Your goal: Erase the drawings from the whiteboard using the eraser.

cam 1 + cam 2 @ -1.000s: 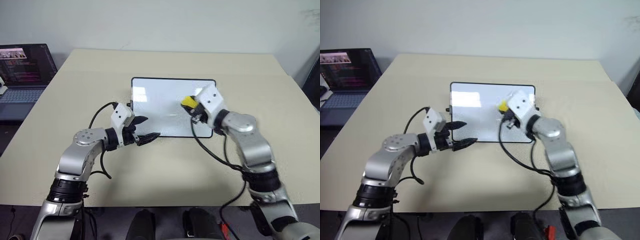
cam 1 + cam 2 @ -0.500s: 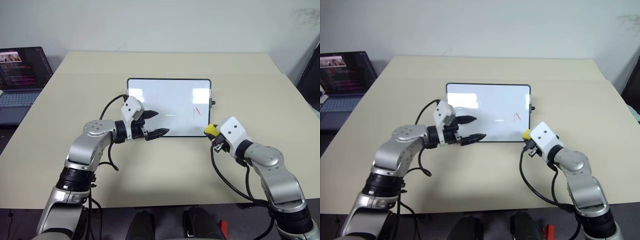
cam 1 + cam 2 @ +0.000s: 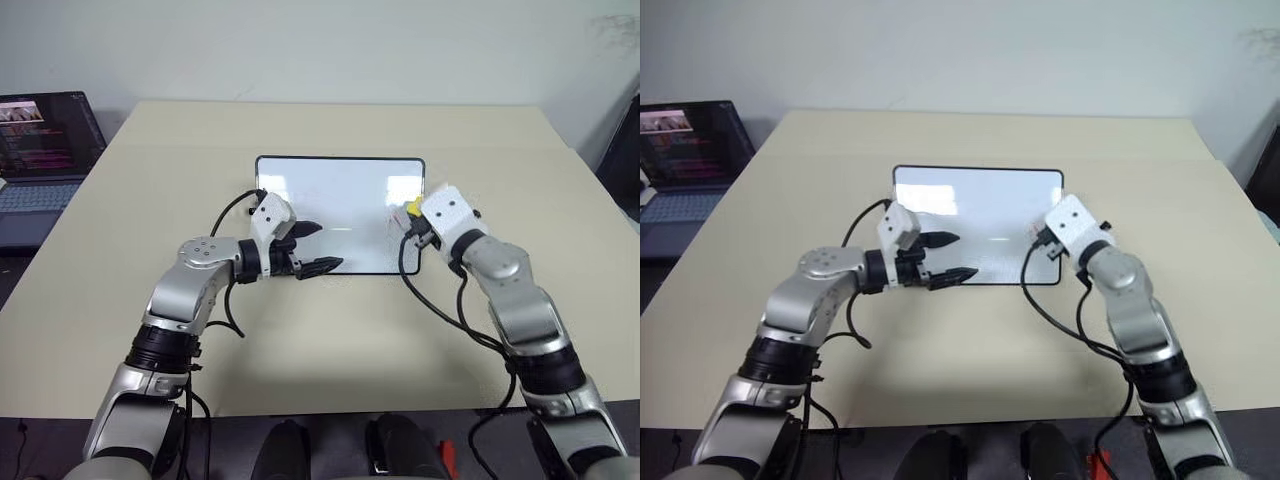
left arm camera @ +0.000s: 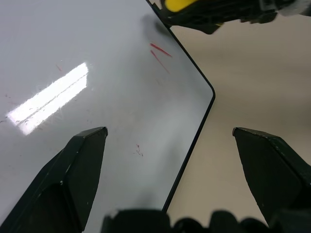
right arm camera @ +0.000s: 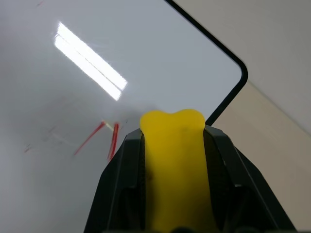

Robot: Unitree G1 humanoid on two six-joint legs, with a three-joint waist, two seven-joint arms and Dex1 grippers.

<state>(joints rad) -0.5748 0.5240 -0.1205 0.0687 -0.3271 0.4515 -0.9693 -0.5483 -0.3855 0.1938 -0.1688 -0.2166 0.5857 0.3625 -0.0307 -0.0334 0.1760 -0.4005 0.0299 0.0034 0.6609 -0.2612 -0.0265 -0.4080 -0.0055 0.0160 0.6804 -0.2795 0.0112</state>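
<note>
A: Which step is in hand?

B: The wiping itself, by my reading. The right gripper (image 5: 172, 145) is clenched on the eraser (image 5: 172, 141), its 2 black fingers (image 5: 121, 184) pressed against the yellow block's sides. It sits over the right end of the whiteboard (image 3: 330, 190), near the middle of the right edge.

A: And the drawings?

B: 2 short red strokes (image 5: 104, 138) lie just beside the eraser's tip on the glossy surface. The left wrist view shows the same pair (image 4: 160, 53) close under the yellow block, plus a fainter red speck (image 4: 138, 149) nearer the board's front edge.

A: So what does the next move call for?

B: Pressing the eraser down flat and dragging it sideways across those 2 strokes. After that the faint speck probably needs a pass too. Whether the eraser touches the board right now, I cannot tell.

A: The other arm?

B: The left gripper (image 3: 318, 248) is released, jaws spread wide, hovering over the board's front edge near its middle. It holds nothing. It could steady the frame, since a light board may slide under a firm wipe.

A: Anything in the way?

B: Not much. The board lies alone on the beige table (image 3: 300, 330). A laptop (image 3: 45, 150) stands open off the table's left, well apart. The right arm's black cable (image 3: 440, 310) loops on the table in front of the board, and I judge it no obstacle.
</note>
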